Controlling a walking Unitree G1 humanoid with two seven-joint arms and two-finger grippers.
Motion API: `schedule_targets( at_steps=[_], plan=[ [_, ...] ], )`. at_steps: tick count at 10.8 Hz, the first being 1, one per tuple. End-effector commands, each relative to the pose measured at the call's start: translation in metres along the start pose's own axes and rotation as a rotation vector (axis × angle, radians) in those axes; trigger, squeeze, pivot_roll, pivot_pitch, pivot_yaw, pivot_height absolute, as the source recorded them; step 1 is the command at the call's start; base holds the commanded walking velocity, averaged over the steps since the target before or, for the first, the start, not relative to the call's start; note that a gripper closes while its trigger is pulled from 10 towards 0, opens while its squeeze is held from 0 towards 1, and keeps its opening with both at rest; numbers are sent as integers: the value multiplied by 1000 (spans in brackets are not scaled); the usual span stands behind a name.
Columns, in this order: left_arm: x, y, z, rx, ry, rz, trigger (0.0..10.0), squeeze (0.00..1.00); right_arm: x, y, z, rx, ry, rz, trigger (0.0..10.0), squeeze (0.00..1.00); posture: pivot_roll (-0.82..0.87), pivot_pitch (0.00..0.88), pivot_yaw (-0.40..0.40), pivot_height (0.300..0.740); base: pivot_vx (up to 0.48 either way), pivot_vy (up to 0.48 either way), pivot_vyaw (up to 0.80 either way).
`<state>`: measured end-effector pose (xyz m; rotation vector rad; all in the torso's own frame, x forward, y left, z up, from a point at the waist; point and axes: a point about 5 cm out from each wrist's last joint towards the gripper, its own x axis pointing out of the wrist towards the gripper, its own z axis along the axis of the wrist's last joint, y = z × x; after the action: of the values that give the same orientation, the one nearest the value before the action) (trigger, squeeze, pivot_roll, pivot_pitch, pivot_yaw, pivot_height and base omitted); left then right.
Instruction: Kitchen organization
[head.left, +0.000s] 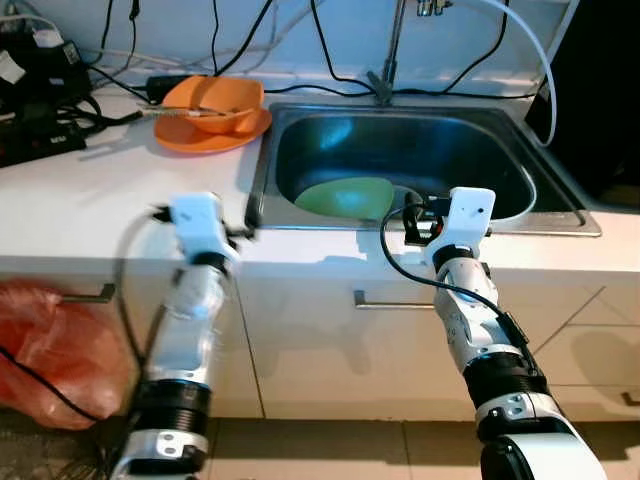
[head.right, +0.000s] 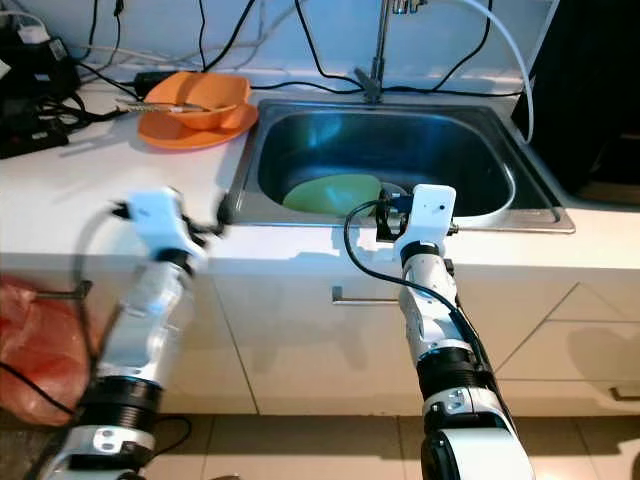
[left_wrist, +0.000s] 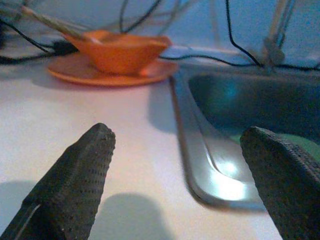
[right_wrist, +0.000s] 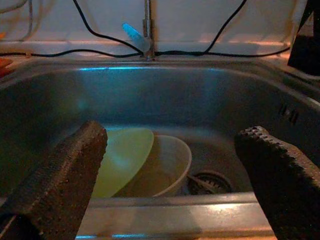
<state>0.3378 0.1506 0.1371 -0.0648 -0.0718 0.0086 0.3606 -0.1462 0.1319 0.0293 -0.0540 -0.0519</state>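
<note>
Your right gripper (right_wrist: 165, 200), wide open, empty, at the sink (head.left: 500, 130) rim; green plate (head.left: 345, 196) and cup (right_wrist: 167, 162) inside. Left gripper (left_wrist: 175, 200) likewise open. Risk: plate slides against steel.

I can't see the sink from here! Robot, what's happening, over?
Both grippers open: left gripper over counter, right gripper at sink rim. Green plate leans on bowl inside.

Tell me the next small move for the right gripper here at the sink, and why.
Probably ease the right gripper forward and down over the sink's front rim toward the green plate. Its fingers stand wide open and hold nothing, and the plate leans on a white bowl just beyond them. The left gripper hovers open over the counter.
</note>
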Motion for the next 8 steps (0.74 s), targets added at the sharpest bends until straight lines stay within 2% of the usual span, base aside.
schedule_targets(
  at_steps=[1,4,5,6,7,8],
  plan=[
    [2,-4,-1,19,-8,-16,10000,0,2,3,2,-20,-17,9,10000,0,145,0,-39,740,0,0,0],
    [3,3,2,65,-25,15,10000,0,3,-8,-7,-56,-4,-33,10000,0,183,0,9,740,0,0,0],
    [-1,12,-6,76,-12,35,10000,0,2,-7,-10,-39,3,-53,10000,0,167,0,4,740,0,0,0],
    [-1,14,-7,73,-11,43,10000,0,2,-4,-9,-20,4,-47,10000,0,153,0,17,740,0,0,0],
    [1,18,-4,71,-21,56,10000,0,3,6,-4,-30,-32,-2,10000,0,138,0,25,740,0,0,0],
    [2,27,8,83,-57,59,10000,0,2,1,6,-18,-76,-14,10000,0,143,0,23,740,0,0,0]
  ],
)
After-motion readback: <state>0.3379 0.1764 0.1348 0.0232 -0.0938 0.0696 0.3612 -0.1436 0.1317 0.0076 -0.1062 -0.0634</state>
